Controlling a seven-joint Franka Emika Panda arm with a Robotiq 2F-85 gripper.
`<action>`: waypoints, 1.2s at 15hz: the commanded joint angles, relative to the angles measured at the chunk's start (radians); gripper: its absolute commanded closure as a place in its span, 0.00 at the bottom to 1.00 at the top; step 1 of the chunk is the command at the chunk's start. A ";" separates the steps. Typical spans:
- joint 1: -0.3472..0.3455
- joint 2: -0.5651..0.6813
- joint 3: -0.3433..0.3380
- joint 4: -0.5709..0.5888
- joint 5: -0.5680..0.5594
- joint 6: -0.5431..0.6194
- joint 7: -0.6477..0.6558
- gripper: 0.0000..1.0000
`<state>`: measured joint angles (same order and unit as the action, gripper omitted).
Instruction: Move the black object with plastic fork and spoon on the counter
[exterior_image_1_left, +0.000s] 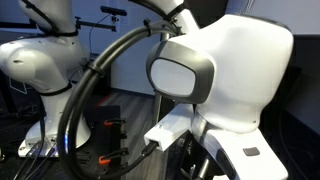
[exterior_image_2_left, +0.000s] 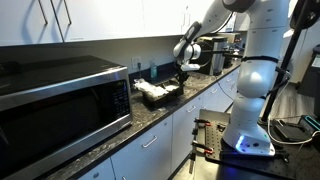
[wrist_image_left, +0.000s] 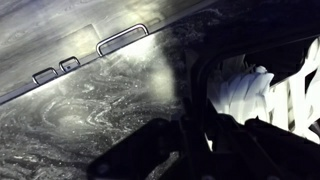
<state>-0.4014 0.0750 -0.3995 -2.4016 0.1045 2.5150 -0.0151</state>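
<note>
The black tray (exterior_image_2_left: 170, 97) lies on the dark speckled counter (exterior_image_2_left: 150, 116) to the right of a microwave, heaped with white plastic cutlery (exterior_image_2_left: 155, 88). My gripper (exterior_image_2_left: 183, 76) comes down at the tray's right end. In the wrist view the tray's wall (wrist_image_left: 200, 80) runs down between my dark fingers (wrist_image_left: 208, 140), which look closed on it. The white cutlery (wrist_image_left: 250, 90) lies just inside the wall, with counter (wrist_image_left: 90, 110) to the left. The picture is very dark at the jaws.
A large microwave (exterior_image_2_left: 60, 100) stands on the counter close to the tray's left. Appliances (exterior_image_2_left: 225, 50) stand at the counter's far end, with white cabinets above. The wall (wrist_image_left: 122, 38) lies behind the counter. An exterior view shows mostly the arm's body (exterior_image_1_left: 230, 70) and cables.
</note>
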 joint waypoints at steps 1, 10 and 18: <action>-0.012 0.064 0.012 0.061 0.110 0.069 -0.040 0.96; -0.047 0.192 -0.009 0.187 -0.039 0.072 -0.157 0.96; -0.086 0.230 0.013 0.270 -0.072 0.086 -0.227 0.96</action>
<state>-0.4641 0.2814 -0.4017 -2.1754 0.0358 2.6014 -0.2091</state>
